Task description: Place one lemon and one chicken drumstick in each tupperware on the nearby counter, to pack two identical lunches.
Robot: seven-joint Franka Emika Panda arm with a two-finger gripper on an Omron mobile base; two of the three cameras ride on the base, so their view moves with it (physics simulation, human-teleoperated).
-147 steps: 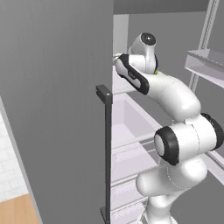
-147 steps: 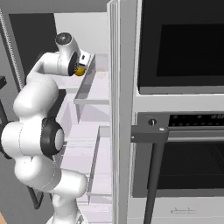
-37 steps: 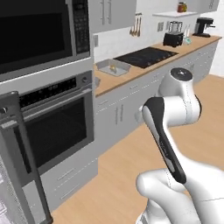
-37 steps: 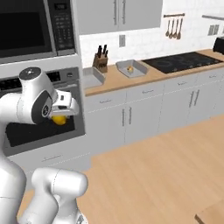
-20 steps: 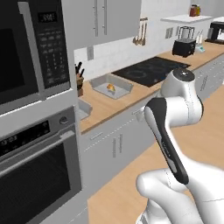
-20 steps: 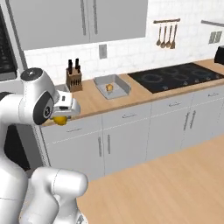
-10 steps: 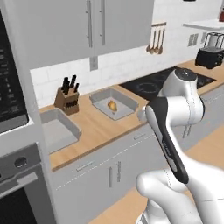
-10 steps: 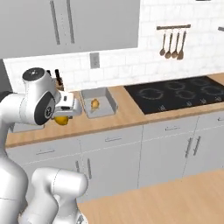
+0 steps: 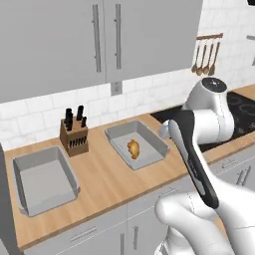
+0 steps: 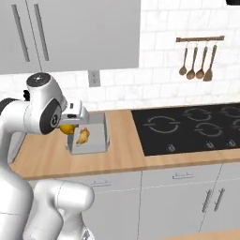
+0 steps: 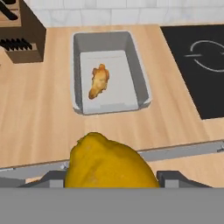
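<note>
Wood-toned counter [image 9: 107,182] runs under pale grey wall cabinets and a white tiled backsplash, and above its front edge hangs the lemon [image 11: 109,164], the thing being carried. It sits between the gripper [image 10: 70,127] jaws, which stand fairly wide and are closed against its sides, so the fruit fills the gap between them. Its yellow, bumpy body looks a little longer than it is wide, with the long axis lying roughly across the jaws, though the lower part is hidden in the hand view.

Straight ahead of the jaws lies the nearer tupperware [image 11: 142,87], its long axis running away from the gripper toward the wall. A chicken drumstick [image 11: 98,82] already rests on its floor, lengthwise and slightly tilted, left of the tray's middle, one end pointing toward the backsplash. That probably explains the high, level carry: the lemon only needs to travel forward and down onto the bare floor beside the drumstick.

Farther off to the jaws' left, past the knife block [image 9: 73,132], the second tupperware [image 9: 20,169] holds nothing, so that lunch is not yet started. To the jaws' right lies the black glass cooktop [image 10: 187,126], with utensils [image 10: 194,58] hanging on the wall above it.
</note>
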